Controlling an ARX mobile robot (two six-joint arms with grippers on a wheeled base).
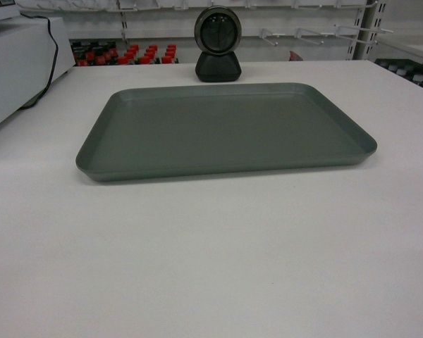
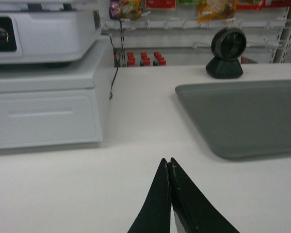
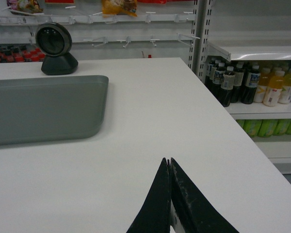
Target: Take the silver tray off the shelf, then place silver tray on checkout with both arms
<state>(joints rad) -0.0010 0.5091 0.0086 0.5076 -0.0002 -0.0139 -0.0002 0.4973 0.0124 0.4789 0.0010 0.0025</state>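
1. I see the silver tray (image 1: 225, 130) lying flat on the white counter (image 1: 211, 267), in front of a black scanner (image 1: 218, 44).
2. Left claw (image 2: 170, 162) clenched, empty, apart from the tray.
3. Right claw (image 3: 168, 162) clenched, empty.

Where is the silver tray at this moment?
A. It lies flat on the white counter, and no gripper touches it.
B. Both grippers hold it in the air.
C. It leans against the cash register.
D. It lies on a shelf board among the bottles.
A: the silver tray lies flat on the checkout, while the left gripper and the right gripper are shut and apart from it.
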